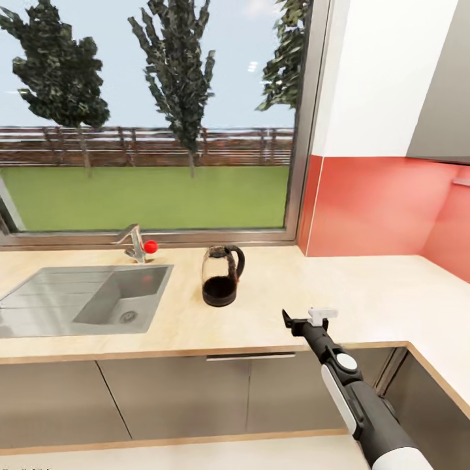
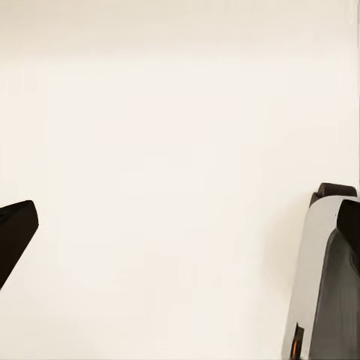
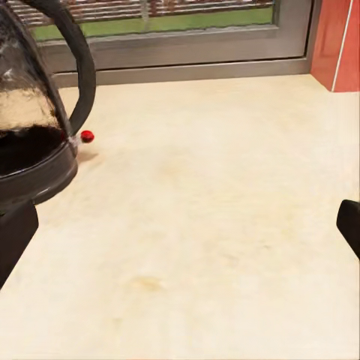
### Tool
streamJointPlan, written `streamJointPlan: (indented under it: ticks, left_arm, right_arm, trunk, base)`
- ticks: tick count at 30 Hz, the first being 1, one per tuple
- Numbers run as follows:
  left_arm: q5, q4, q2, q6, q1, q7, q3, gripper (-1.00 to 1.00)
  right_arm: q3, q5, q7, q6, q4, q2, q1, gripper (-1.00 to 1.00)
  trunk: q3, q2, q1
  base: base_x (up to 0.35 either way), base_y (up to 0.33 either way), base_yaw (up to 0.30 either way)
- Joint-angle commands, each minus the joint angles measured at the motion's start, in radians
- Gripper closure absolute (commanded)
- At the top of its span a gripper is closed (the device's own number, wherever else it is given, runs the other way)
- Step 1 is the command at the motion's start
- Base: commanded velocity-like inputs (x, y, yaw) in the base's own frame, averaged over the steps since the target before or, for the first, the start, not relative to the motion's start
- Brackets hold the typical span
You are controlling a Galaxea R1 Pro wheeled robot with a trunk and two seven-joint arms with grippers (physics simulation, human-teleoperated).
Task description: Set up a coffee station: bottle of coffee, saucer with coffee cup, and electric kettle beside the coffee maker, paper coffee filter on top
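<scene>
Right tool open nr electric kettle.

A pale tan, faintly speckled wood tone is being shown by the bench. Smoky clear walls, dark brown contents and a black handle and base are being displayed by the electric kettle. Matte grey is being worn by the sink, bright red by the tap knob and the backsplash, black by the right tool.
</scene>
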Motion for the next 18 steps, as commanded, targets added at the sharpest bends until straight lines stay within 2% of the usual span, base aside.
streamJointPlan:
  ticks: [1,10,18]
  left_arm:
    - [0.010,0.004,0.000,-0.007,-0.002,0.001,-0.009,-1.00]
    - [0.010,0.004,-0.005,-0.007,0.003,0.005,-0.009,-1.00]
    - [0.010,0.004,-0.006,-0.008,0.009,0.005,-0.009,-1.00]
  right_arm:
    - [0.001,-0.010,0.001,0.005,-0.001,-0.001,-0.001,-1.00]
    - [0.002,-0.011,0.001,0.005,-0.002,-0.001,-0.001,-1.00]
    - [0.002,-0.010,0.001,0.005,-0.001,-0.001,-0.001,-1.00]
  trunk:
    - [-0.002,-0.002,0.001]
    - [-0.002,-0.002,0.001]
    - [-0.002,-0.002,0.001]
  base:
    - [0.246,-0.207,0.241]
    - [0.289,-0.162,0.261]
    - [0.312,-0.137,0.052]
